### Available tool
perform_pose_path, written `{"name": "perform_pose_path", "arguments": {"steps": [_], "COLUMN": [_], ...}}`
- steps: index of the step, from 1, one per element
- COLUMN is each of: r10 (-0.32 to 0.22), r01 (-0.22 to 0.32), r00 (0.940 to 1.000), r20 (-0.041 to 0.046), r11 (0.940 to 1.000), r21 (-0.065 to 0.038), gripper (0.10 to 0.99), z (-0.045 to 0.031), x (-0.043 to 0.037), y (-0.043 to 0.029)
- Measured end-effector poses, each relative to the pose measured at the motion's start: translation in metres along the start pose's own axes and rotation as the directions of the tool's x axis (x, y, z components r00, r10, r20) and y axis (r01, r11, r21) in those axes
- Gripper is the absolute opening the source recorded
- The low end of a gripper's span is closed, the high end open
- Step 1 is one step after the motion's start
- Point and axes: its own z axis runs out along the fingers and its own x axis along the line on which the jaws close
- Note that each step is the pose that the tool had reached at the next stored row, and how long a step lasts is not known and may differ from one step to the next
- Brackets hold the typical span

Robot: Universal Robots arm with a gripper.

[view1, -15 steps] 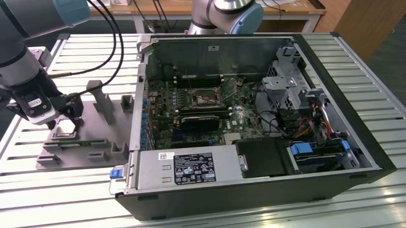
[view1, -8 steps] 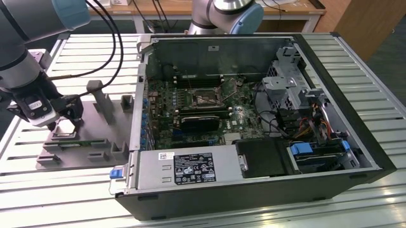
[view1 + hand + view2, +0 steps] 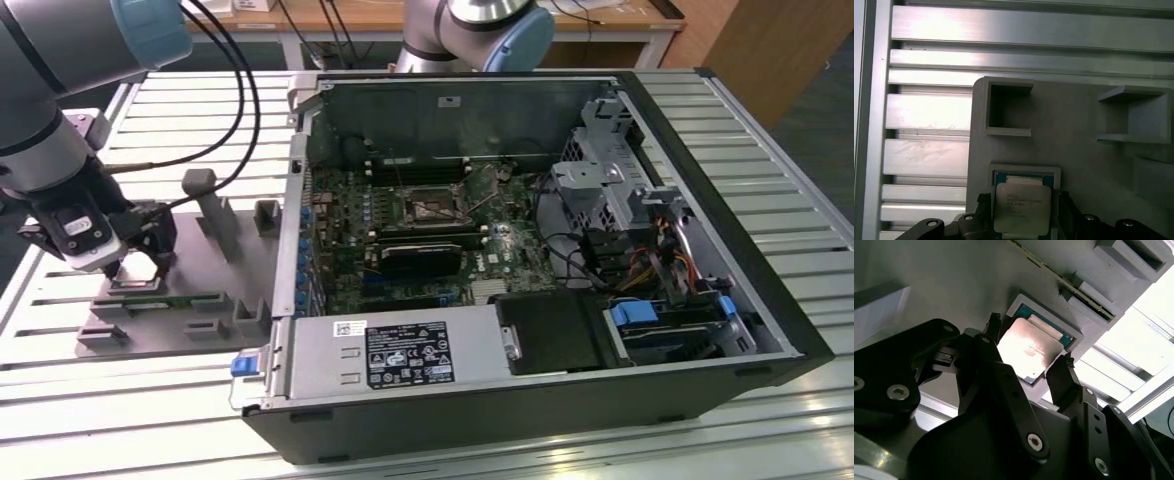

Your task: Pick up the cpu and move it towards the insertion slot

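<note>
- The gripper (image 3: 138, 272) is seen at about 9 o'clock of the open computer case (image 3: 534, 400) in the exterior view, lowered over the grey fixture (image 3: 174, 300) on the slatted table (image 3: 929, 110).
- The cpu (image 3: 1026, 347) is found lying flat in a shallow square pocket of that fixture, silvery top up, with a green edge showing along one side.
- The jaws are held apart and straddle the pocket, one of the fingers (image 3: 1066, 377) close beside each of two opposite sides of the chip. No firm contact with its edges can be made out, so it is judged not yet gripped.
- The insertion slot (image 3: 430, 205) is set in the green board inside the case, well apart from the chip, roughly toward 2 o'clock from it in the exterior view.
- The chip is judged light, stiff and thin, with a smooth metal top that offers little friction.
- Its underside contacts are presumed fragile, so it is best held by two opposite edges, kept level, and squeezed gently.
- Little edge is exposed above the pocket rim, so a shallow or skewed hold could let it tip or slip.
</note>
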Motion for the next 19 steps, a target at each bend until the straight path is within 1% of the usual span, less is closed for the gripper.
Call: {"name": "perform_pose_path", "arguments": {"steps": [6, 7, 8, 10, 11, 15, 17, 19], "r10": [0.0, 0.0, 0.0, 0.0, 0.0, 0.0, 0.0, 0.0], "r01": [0.0, 0.0, 0.0, 0.0, 0.0, 0.0, 0.0, 0.0], "r00": [1.0, 1.0, 1.0, 1.0, 1.0, 1.0, 1.0, 1.0], "r20": [0.0001, 0.0, -0.0002, -0.0001, 0.0, 0.0003, 0.0009, 0.0001], "r11": [1.0, 1.0, 1.0, 1.0, 1.0, 1.0, 1.0, 1.0], "r21": [0.0, 0.0, 0.0, 0.0, 0.0, 0.0, -0.001, -0.001], "gripper": [0.647, 0.635, 0.569, 0.569, 0.537, 0.537, 0.537, 0.537], "z": [0.0003, 0.0003, 0.0002, 0.0003, 0.0004, 0.0004, -0.0009, -0.0039], "x": [0.0, 0.0, 0.0, 0.0, 0.0, 0.0, -0.0001, 0.0], "y": [0.0, 0.0, 0.0, 0.0, 0.0, 0.0, 0.0001, 0.0002]}}
